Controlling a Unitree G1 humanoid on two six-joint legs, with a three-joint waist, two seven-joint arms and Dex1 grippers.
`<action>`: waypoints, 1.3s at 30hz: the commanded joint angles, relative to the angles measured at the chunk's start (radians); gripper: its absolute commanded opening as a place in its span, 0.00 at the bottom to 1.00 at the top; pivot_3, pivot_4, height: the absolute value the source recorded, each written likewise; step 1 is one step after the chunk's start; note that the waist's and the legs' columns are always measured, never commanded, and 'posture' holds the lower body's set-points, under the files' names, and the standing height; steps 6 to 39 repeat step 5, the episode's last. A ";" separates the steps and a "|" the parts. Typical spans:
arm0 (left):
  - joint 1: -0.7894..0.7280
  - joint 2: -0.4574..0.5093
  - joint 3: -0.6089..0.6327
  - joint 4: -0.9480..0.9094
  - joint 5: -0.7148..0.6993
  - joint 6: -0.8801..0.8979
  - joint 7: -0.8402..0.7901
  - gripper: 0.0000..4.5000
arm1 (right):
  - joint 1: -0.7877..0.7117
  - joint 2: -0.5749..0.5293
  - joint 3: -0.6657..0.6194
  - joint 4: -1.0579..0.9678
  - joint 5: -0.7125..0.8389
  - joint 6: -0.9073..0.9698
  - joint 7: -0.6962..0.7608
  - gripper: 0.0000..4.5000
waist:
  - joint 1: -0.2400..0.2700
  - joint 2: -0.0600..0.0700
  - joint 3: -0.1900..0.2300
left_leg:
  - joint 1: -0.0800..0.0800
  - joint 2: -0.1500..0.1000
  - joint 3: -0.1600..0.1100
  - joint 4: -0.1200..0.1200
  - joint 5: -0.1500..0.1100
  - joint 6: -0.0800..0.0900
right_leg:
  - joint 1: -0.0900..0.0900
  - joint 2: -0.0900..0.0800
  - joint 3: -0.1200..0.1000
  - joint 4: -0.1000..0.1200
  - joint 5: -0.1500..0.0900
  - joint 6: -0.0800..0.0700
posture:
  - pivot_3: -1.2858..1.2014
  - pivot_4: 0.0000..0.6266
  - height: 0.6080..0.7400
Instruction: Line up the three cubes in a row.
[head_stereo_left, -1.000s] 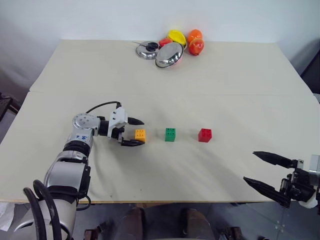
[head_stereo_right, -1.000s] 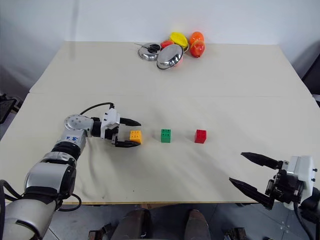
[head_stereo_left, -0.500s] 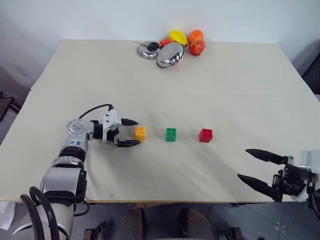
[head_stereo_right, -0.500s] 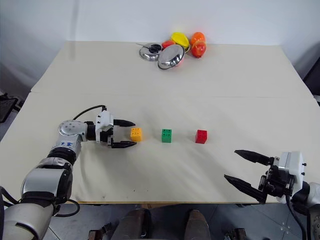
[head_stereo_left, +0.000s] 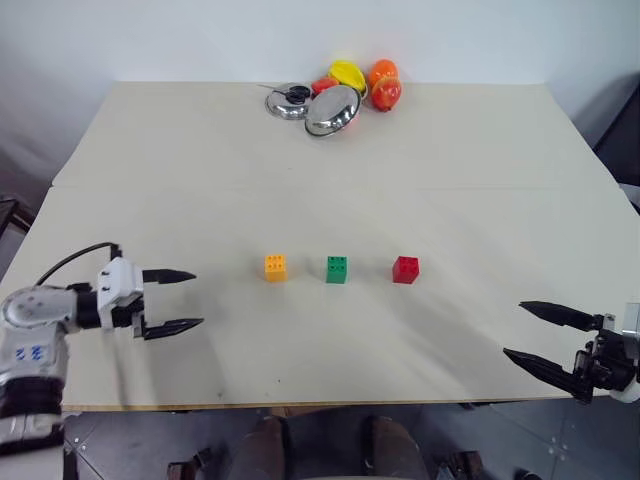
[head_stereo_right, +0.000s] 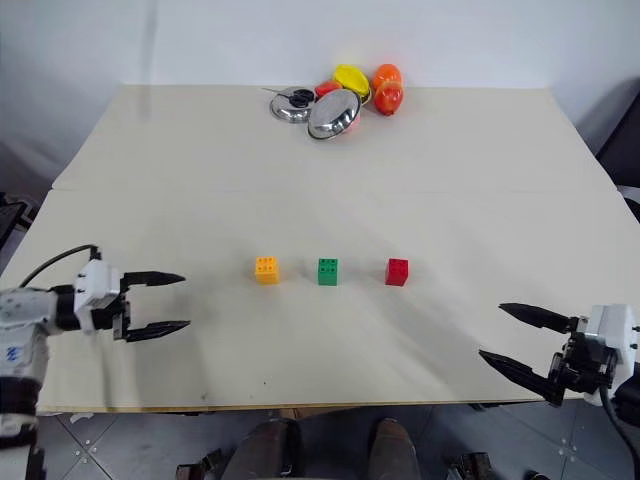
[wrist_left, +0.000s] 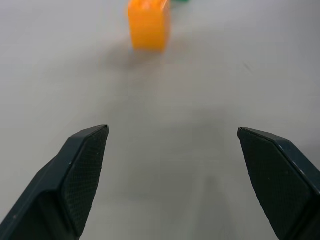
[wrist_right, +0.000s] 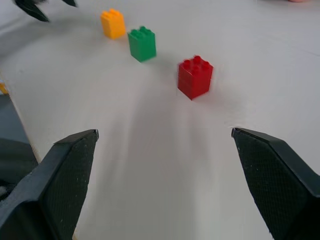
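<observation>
Already we see the three cubes standing in a straight, evenly spaced row on the worktop, nearer its front edge than its back edge and roughly midway between its side edges: the orange-yellow cube (head_stereo_left: 275, 267) toward the left edge, the green cube (head_stereo_left: 337, 269) in the middle, the red cube (head_stereo_left: 405, 270) toward the right. None touches another, and each sits flat with its studs up.

We judge them light, rigid plastic blocks, smooth on the flanks and easy to nudge out of line. A pinch across two opposite flat sides, below the studs, would hold best; the studded top offers little purchase, and a glancing touch would probably slide or spin a cube on the smooth worktop (head_stereo_left: 450, 180).

Our left gripper (head_stereo_left: 172, 301) hovers near the front left corner, fingers spread wide and pinching nothing, well apart from the orange-yellow cube it points toward. Our right gripper (head_stereo_left: 546, 340) sits at the front edge near the right corner, likewise spread and empty, well clear of the red cube.

Steel bowls (head_stereo_left: 330, 108) and rounded plastic toys (head_stereo_left: 372, 82) cluster at the back edge.
</observation>
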 joint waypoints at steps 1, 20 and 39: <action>0.049 0.020 0.066 -0.073 0.016 -0.007 0.133 0.97 | -0.039 -0.023 -0.030 0.094 -0.027 -0.082 0.029 1.00 | 0.003 0.000 0.000 | 0.000 0.000 0.000 0.000 0.000 0.000 | 0.000 0.000 0.000 0.000 0.000 0.000 | 0.52 0.24 1.00; 0.119 0.015 0.116 -0.106 -0.052 0.061 0.167 0.97 | -0.100 -0.013 -0.018 0.182 -0.056 -0.149 0.022 1.00 | 0.007 0.001 0.000 | 0.001 0.000 0.001 0.000 0.000 -0.001 | 0.000 0.000 0.000 0.001 0.000 -0.001 | 0.52 0.24 1.00; 0.119 0.015 0.116 -0.106 -0.052 0.061 0.167 0.97 | -0.100 -0.013 -0.018 0.182 -0.056 -0.149 0.022 1.00 | 0.007 0.001 0.000 | 0.001 0.000 0.001 0.000 0.000 -0.001 | 0.000 0.000 0.000 0.001 0.000 -0.001 | 0.52 0.24 1.00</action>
